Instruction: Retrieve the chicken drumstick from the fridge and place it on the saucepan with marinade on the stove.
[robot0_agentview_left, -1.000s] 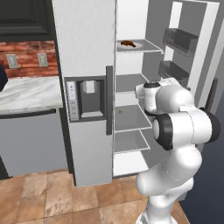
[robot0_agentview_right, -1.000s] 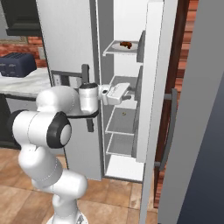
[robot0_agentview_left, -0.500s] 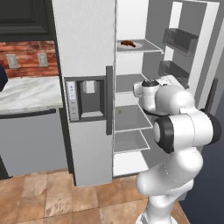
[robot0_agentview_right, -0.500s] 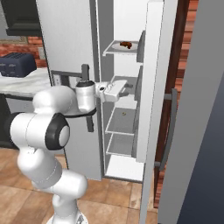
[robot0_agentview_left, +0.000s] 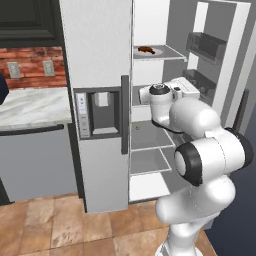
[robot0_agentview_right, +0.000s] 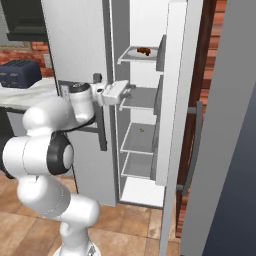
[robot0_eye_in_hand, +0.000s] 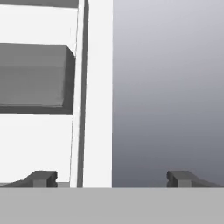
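Left base view: the fridge stands with its right door swung wide; the chicken drumstick lies on a white plate near the front edge of the top shelf; the pincer sits a shelf lower, so it should rise and reach in level.

Right base view: pincer at the second shelf's front edge; toaster on the tabletop; tiled floor.

Hand view: fingertips spread wide, empty.

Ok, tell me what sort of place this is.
A home kitchen, rendered rather than real. A tall grey fridge stands with its door open and a chicken drumstick on an upper shelf, beside a marble counter backed by red brick, with a dark toaster on the counter.
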